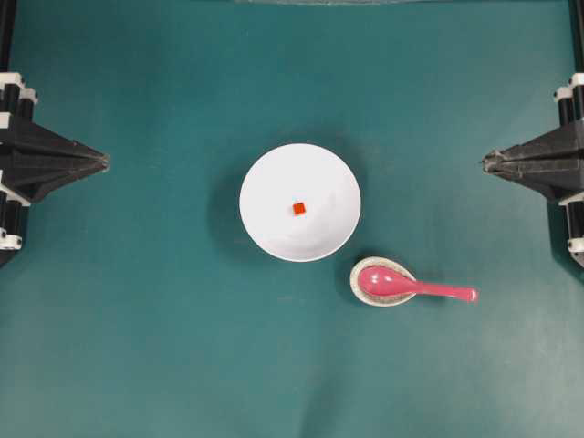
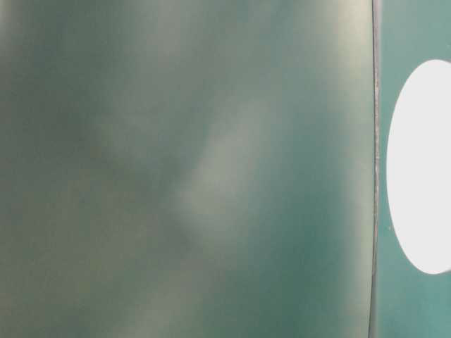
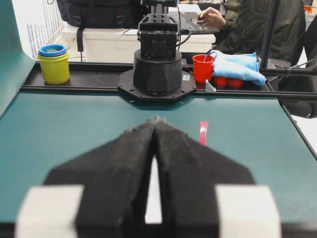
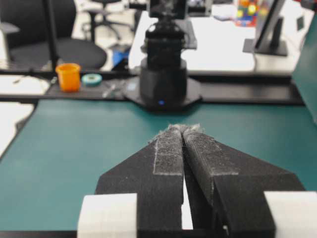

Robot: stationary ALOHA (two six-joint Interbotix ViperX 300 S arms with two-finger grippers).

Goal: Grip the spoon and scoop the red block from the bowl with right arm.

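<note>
On the green worktop (image 1: 137,347): one white bowl (image 1: 274,237) near centre holding one red block (image 1: 298,209), one pink spoon (image 1: 411,286) lying in one speckled dish (image 1: 358,283), and two black grippers, left (image 1: 102,162) and right (image 1: 487,162), at opposite side edges.

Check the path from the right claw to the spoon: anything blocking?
Nothing visible. The right claw, shut, sits at the table's right edge; bare green mat lies between it and the spoon, whose scoop rests in the speckled dish. The handle points toward that side.
</note>
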